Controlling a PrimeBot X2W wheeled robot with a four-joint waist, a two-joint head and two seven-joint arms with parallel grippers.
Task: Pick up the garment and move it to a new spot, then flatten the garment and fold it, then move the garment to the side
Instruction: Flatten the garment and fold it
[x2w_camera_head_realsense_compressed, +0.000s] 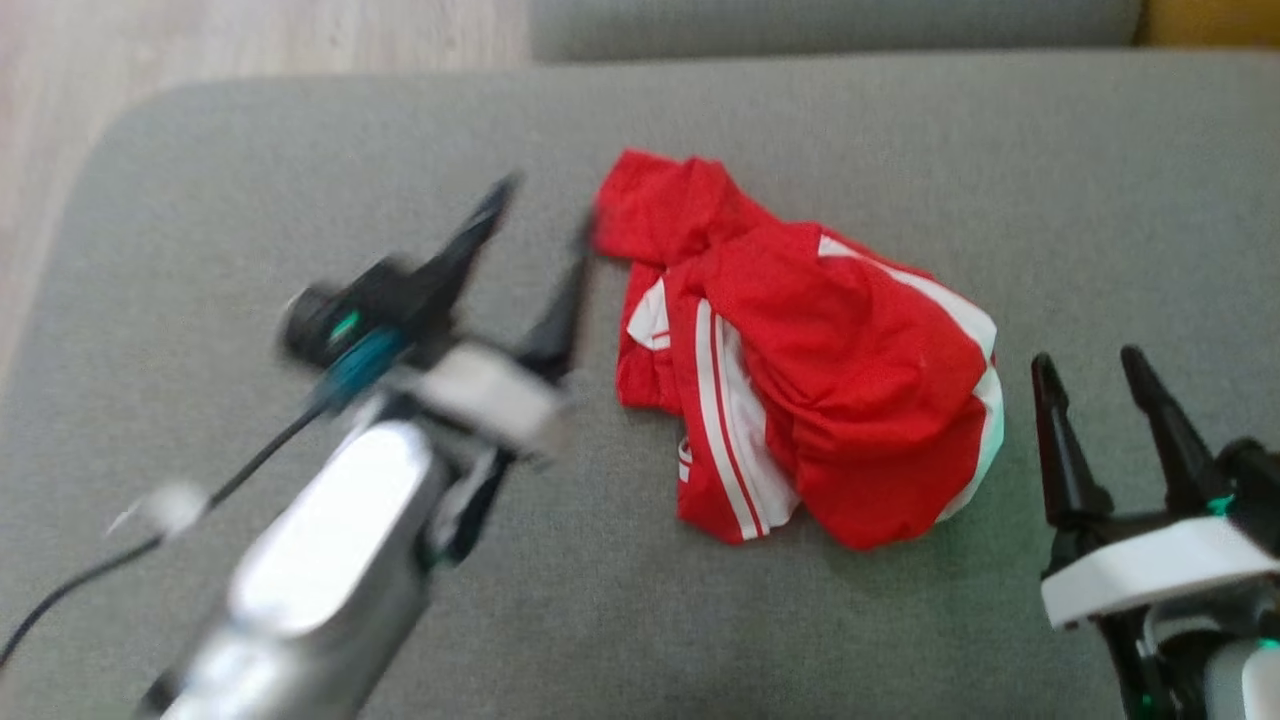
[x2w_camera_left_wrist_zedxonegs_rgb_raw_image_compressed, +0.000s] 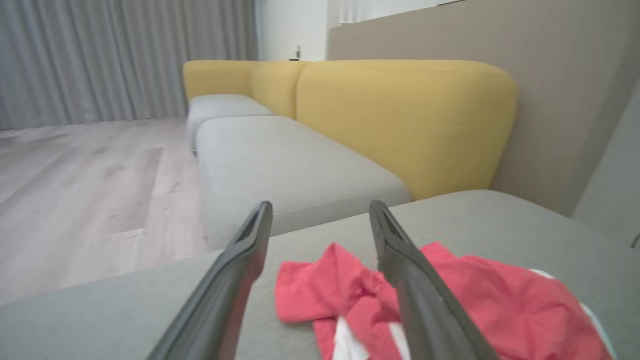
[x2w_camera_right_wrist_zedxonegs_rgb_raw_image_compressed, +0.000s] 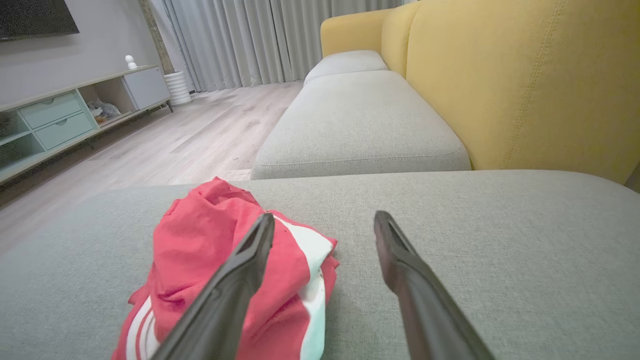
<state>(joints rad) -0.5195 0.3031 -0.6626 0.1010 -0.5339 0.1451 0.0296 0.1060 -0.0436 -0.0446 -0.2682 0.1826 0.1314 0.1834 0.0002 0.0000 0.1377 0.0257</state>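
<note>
Garment (x2w_camera_head_realsense_compressed: 800, 370) lies crumpled on grey cushion (x2w_camera_head_realsense_compressed: 300, 160). Left tool (x2w_camera_head_realsense_compressed: 548, 210), wide and empty, just beside its left edge; right tool (x2w_camera_head_realsense_compressed: 1087, 358) likewise, near its right edge

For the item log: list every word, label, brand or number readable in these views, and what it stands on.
No readable text.
The red garment bears white stripes and a small white mark beside them, too blurred to tell whether it is lettering.
The grey cushion carries none.

I see the garment (x2w_camera_head_realsense_compressed: 830, 380) as thin smooth cloth, the cushion (x2w_camera_head_realsense_compressed: 900, 130) as coarse matt weave, the floor (x2w_camera_right_wrist_zedxonegs_rgb_raw_image_compressed: 200, 130) as pale wood, my left forearm (x2w_camera_head_realsense_compressed: 320, 530) glossy.
</note>
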